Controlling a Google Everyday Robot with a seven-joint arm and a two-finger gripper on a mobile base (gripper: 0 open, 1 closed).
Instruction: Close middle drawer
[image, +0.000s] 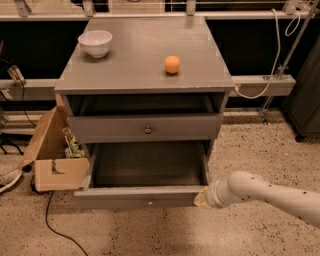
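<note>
The middle drawer is pulled far out of the grey cabinet, showing its dark grey inside. Its flat front faces me low in the view, with a small round knob. My gripper is at the right end of that drawer front, touching or nearly touching it. The white arm reaches in from the right. The taller-fronted drawer above is open a little. The lowest drawer front is hidden under the open drawer.
A white bowl and an orange ball sit on the cabinet top. An open cardboard box stands against the cabinet's left side. A black cable lies on the speckled floor at the left. A shoe is at the left edge.
</note>
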